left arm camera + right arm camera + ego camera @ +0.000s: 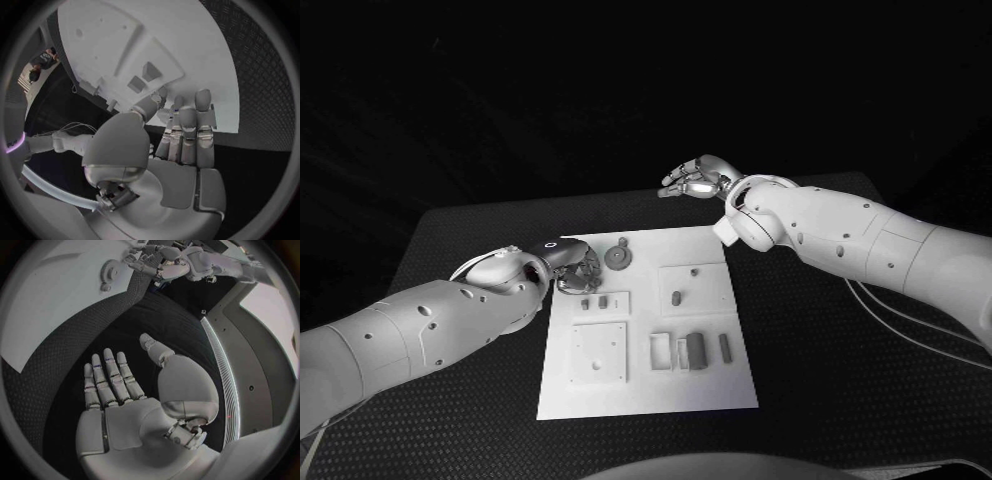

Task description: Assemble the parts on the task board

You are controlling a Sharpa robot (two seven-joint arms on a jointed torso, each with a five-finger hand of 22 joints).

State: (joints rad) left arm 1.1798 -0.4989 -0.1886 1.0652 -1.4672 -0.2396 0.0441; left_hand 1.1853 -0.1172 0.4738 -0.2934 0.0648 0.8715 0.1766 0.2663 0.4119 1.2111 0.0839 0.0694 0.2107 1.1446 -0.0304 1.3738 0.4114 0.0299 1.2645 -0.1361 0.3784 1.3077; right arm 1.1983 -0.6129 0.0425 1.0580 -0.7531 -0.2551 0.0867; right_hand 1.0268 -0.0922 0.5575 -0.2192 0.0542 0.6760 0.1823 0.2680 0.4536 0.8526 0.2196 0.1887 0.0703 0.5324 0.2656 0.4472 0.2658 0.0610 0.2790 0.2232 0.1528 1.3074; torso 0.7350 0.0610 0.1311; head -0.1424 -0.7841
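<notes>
My left hand rests fingers together at the flat white task board's left edge near a toothed gear, my right hand spread empty beyond it over ribbed matting.

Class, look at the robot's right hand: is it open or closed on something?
Open. The right hand holds nothing; its fingers lie straight and slightly apart above the black table.

White task board, grey parts, black ribbed table.
</notes>
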